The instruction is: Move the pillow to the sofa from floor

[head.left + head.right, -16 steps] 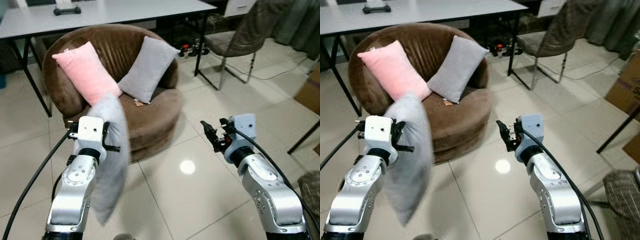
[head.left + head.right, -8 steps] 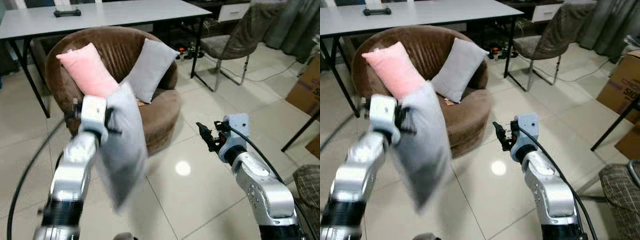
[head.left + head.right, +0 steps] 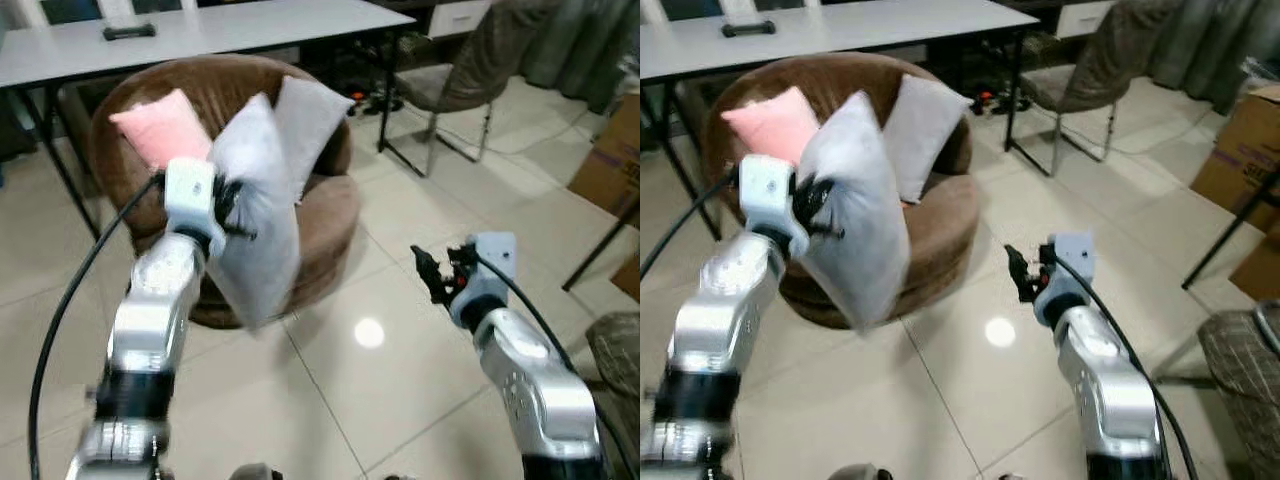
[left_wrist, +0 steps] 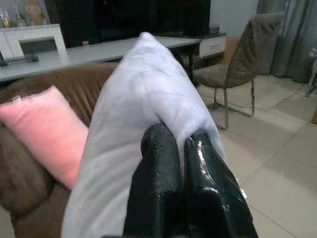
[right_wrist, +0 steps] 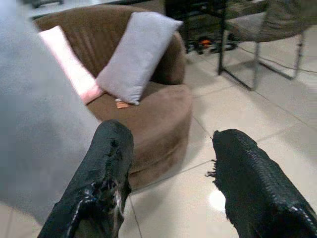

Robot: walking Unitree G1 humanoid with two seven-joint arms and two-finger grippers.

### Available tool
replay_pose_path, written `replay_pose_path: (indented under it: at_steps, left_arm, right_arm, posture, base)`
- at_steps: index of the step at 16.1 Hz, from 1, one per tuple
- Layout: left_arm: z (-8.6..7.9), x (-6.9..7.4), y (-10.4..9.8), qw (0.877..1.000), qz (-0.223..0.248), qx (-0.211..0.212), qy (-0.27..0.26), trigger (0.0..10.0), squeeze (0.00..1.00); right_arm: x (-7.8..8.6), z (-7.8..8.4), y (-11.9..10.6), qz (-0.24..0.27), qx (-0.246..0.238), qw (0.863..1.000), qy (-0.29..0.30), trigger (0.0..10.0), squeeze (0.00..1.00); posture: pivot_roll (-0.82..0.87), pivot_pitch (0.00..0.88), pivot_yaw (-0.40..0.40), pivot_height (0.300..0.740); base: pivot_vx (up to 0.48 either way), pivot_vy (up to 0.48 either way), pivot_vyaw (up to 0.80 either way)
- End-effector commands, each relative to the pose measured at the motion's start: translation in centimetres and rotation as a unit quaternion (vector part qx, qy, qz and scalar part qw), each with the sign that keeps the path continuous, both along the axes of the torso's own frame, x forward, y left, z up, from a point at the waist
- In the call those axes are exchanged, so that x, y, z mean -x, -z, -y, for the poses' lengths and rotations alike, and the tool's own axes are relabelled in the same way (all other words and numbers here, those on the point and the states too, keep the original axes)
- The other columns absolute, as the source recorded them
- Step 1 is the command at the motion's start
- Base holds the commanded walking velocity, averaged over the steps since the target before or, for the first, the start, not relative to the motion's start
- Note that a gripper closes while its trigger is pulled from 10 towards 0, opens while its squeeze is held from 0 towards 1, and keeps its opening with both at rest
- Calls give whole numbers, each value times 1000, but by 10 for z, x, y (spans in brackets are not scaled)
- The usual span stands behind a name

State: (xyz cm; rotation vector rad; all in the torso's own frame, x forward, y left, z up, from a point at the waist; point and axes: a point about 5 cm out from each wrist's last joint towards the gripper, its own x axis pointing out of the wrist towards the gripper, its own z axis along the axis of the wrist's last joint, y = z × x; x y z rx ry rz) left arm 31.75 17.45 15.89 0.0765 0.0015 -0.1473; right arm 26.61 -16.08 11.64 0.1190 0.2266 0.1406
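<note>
One grey pillow (image 3: 255, 215) hangs clear of the floor, pinched at its edge by the clenched left gripper (image 4: 173, 148) in front of the brown sofa (image 3: 325, 215); carry it over the seat before letting go; the right gripper (image 5: 168, 171) waits spread and empty.

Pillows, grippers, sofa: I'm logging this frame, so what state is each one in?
Light grey pillow: held in the air, hanging before the sofa.
Left gripper: shut on that pillow.
Right gripper: open, empty.
Pink pillow: leaning on the sofa back.
Grey pillow: leaning there too.
Brown sofa: seat front free.
</note>
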Motion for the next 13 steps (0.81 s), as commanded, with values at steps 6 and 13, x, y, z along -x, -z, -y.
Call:
replay_pose_path:
  at_steps: [6, 13]
  left_arm:
    - [-3, 42, 15, 998, 7, -63, -18, 10000, 0]
    - [1, 45, 17, 998, 0, -61, -20, 10000, 0]
  right_arm:
    - [2, -6, -11, 38, 15, 999, 13, 10000, 0]
    - [4, -7, -13, 40, 12, 999, 20, 10000, 0]
  posture:
    - [23, 0, 32, 740]
    - [18, 0, 34, 740]
  base:
    - [0, 0, 0]
    - [207, 0, 0]
